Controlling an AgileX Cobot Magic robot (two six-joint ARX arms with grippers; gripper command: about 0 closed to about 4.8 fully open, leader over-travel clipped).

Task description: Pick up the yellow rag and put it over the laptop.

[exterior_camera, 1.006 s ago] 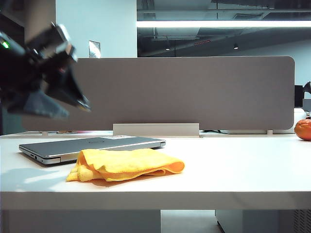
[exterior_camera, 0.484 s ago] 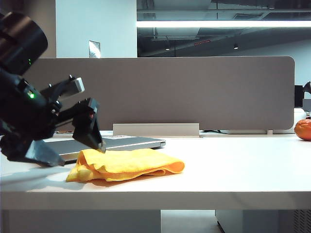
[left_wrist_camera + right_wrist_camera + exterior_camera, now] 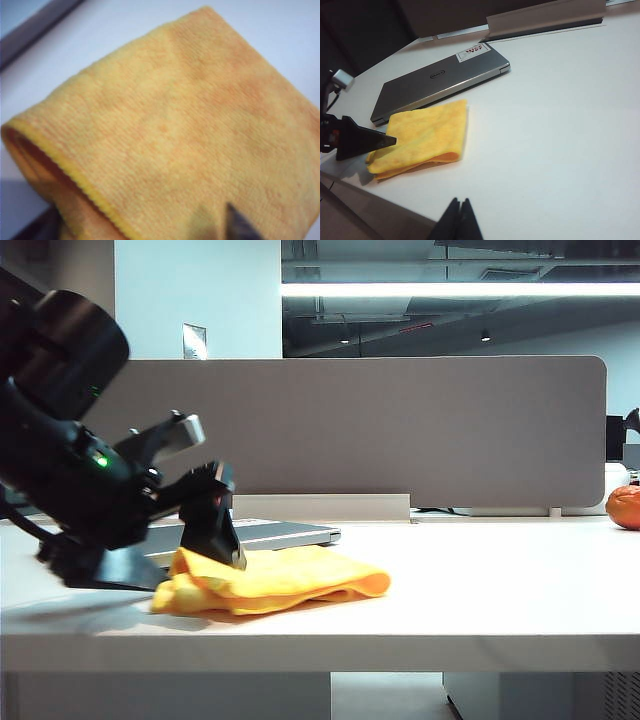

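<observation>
White tabletop (image 3: 480, 590) runs in front of a long grey partition panel (image 3: 400, 430), with a strip light overhead. On the left of the exterior view, the left gripper (image 3: 195, 540) is down at the near-left end of the yellow rag (image 3: 275, 580), its fingers spread wide with nothing yet pinched; one fingertip (image 3: 225, 545) sits on or just above the cloth's top fold, which of the two I cannot tell. The rag lies folded on the table just in front of the laptop (image 3: 440, 75), whose lid is shut and bare. Further right, an orange fruit (image 3: 624, 507) sits at the table's far edge, well apart. The right gripper (image 3: 457, 220) hangs back off the work, its fingers pressed together on nothing. No containers are in sight. The step in hand looks like the grasp: next the left fingers should close on a fold, lift, and carry the cloth back over the lid.
</observation>
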